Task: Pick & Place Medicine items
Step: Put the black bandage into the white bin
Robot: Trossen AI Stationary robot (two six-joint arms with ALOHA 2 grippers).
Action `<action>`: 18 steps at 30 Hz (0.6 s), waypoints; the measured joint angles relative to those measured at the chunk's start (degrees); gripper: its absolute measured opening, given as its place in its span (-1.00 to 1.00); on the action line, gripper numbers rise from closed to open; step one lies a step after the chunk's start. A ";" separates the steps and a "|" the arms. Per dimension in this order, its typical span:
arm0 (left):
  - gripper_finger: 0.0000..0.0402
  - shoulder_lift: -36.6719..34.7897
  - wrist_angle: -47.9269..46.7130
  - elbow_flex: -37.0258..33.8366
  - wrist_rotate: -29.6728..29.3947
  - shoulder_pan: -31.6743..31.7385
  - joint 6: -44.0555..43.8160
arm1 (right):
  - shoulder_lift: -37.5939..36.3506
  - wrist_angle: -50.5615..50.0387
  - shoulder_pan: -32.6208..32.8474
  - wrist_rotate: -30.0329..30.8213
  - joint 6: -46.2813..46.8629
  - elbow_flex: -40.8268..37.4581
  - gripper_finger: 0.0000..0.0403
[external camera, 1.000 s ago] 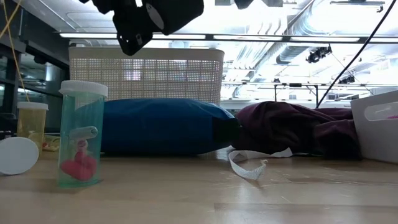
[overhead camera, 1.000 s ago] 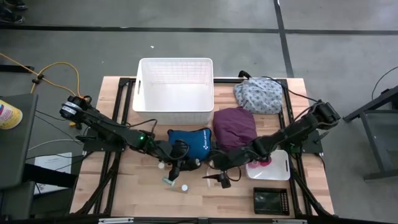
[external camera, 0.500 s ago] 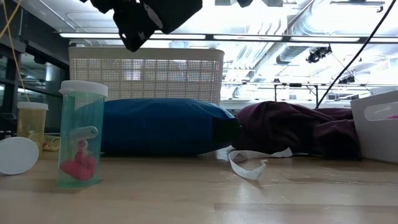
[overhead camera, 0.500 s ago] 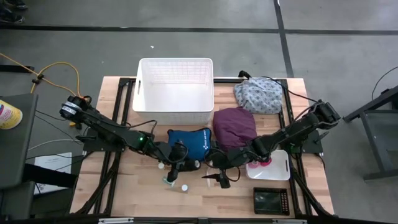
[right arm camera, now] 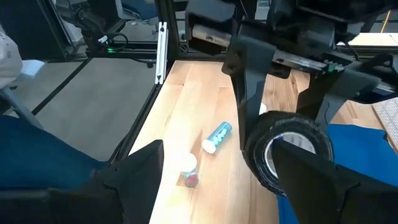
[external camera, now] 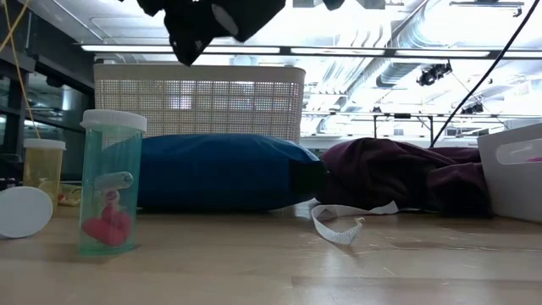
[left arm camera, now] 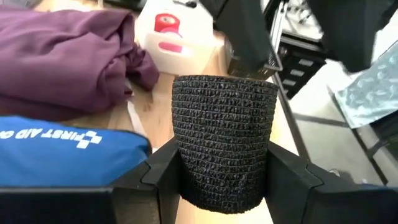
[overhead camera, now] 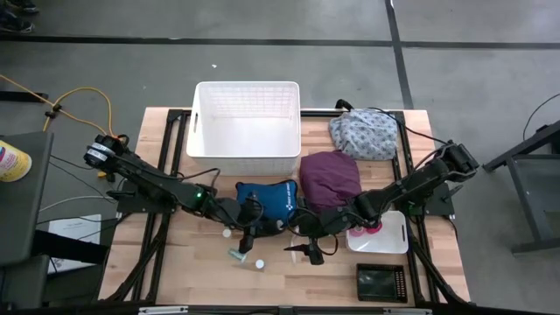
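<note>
My left gripper hangs over the table's near middle, in front of the blue pouch, shut on a black bandage roll. My right gripper faces it from the right, open. Its fingers stand just short of the roll; I cannot see them touching it. On the wood below, a greenish vial lies on its side. A small capped vial with something pink inside stands upright. A red roll and a pink one lie in the white tray. My left gripper pinches the black roll by its ribbed outer wall, one finger on each side, across its lower part. The fingers come from the table's left, slanting a little down. The roll is lifted clear of the table, one open end facing my right gripper.
A white basket stands at the far middle. A purple bundle and a floral bundle lie to its right. A black box sits near the front right. An amber bottle and a white cap stand left of the vial.
My left gripper has rolled a little about its own pointing line, keeping hold of the black roll and staying in place.
</note>
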 joint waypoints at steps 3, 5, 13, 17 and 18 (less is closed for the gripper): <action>-0.16 0.00 1.44 0.00 0.00 -0.03 0.29 | 0.00 -0.03 0.00 0.15 -0.07 0.00 0.42; -0.16 0.00 1.78 0.00 0.00 -0.13 1.14 | 0.00 -0.04 0.00 0.16 -0.07 0.00 0.42; -0.16 0.00 3.61 0.02 0.02 -0.13 1.25 | 0.00 -0.05 -0.41 0.15 -0.09 0.00 0.42; -0.16 0.00 4.34 0.02 -0.90 -0.13 1.15 | 0.00 -0.05 -1.35 0.06 -0.12 0.00 0.42; -0.16 0.00 4.33 0.02 -1.81 -0.13 0.86 | 0.00 -0.05 -1.64 0.00 -0.12 0.00 0.42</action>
